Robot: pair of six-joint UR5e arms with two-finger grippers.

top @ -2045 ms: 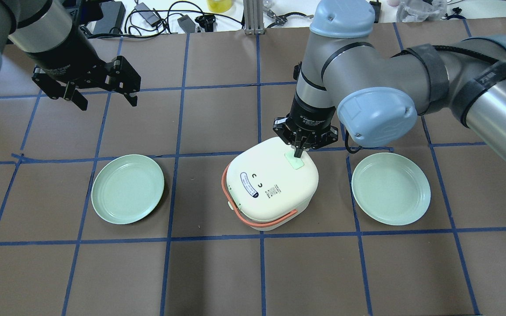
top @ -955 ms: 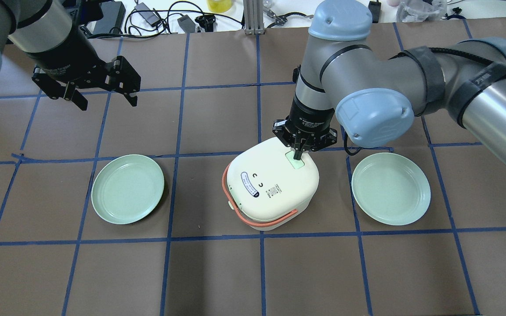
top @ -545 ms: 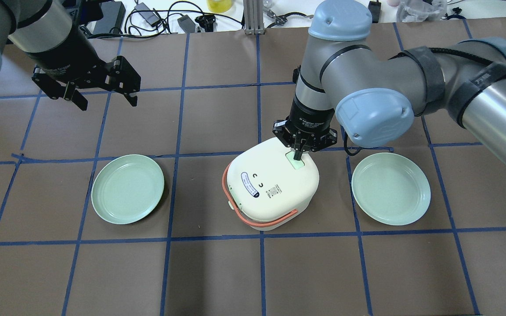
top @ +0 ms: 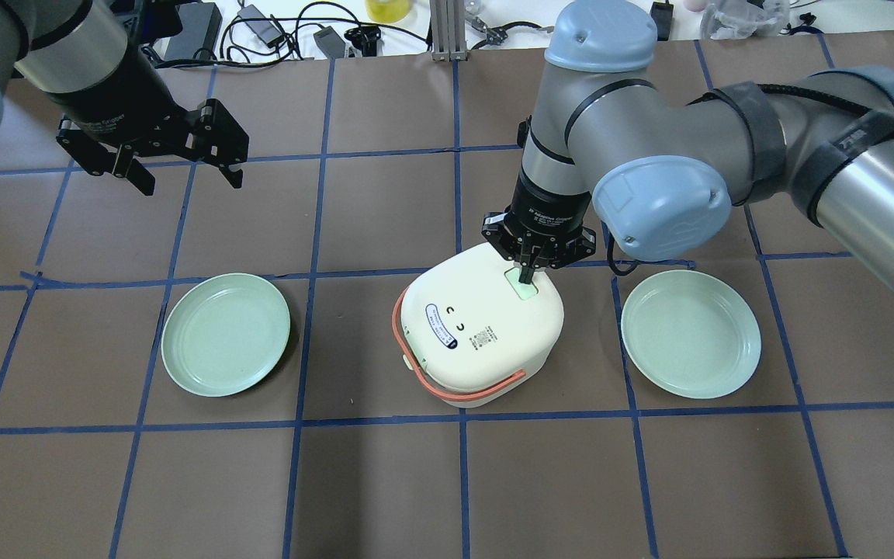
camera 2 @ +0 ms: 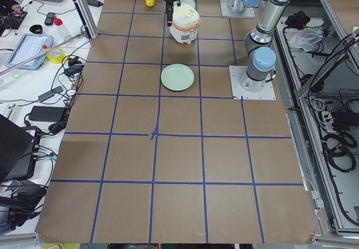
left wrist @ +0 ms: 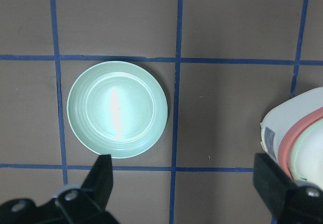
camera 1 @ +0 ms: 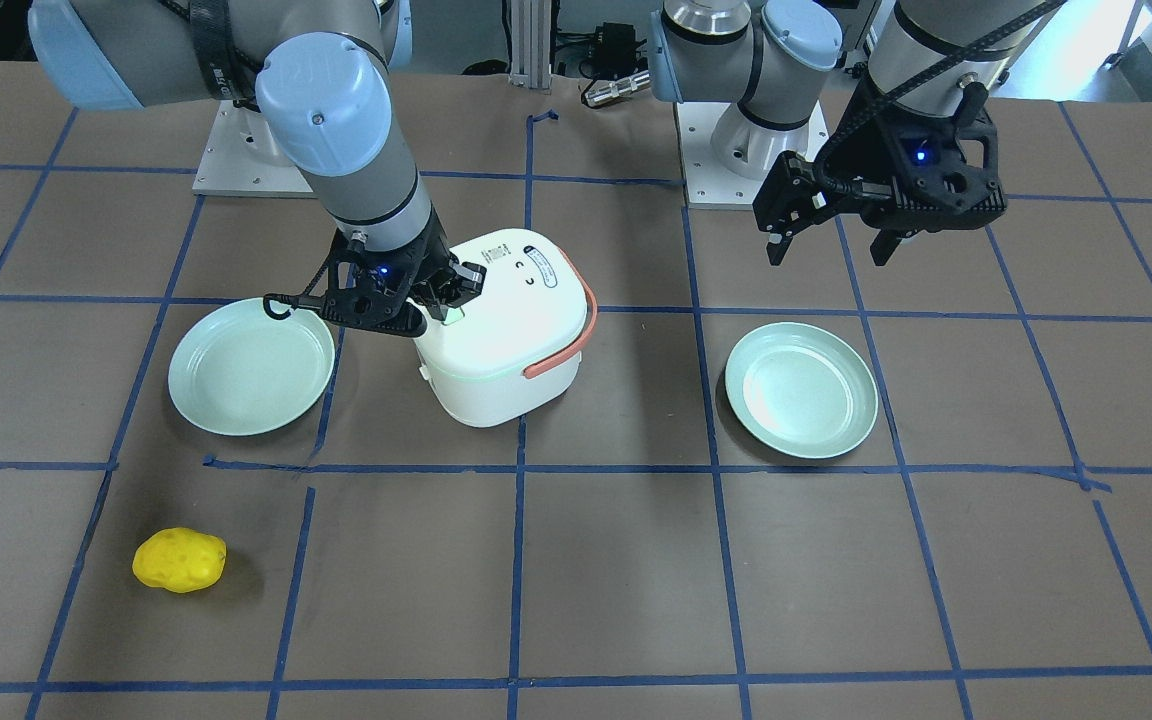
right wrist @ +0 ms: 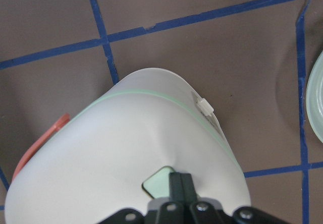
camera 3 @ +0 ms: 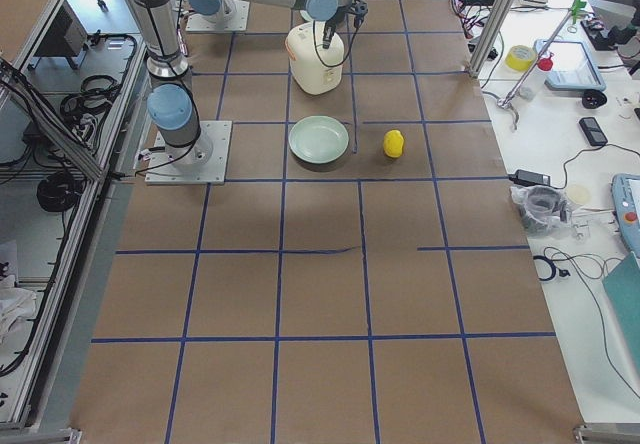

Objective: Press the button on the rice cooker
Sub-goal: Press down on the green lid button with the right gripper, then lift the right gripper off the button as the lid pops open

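Rice cooker button (top: 521, 290), the pale green pad near the edge of the rice cooker (top: 478, 341) lid, has the right gripper (top: 525, 273) pinched together and poking down onto it, so the press looks underway, with only the lift-off left, I'd guess.

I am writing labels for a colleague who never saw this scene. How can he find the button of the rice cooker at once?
On the brown table, between two pale green round plates, stands a white rice cooker with an orange handle. On its lid lies a pale green square button, the lid's only green patch, under the tips of the shut right gripper.
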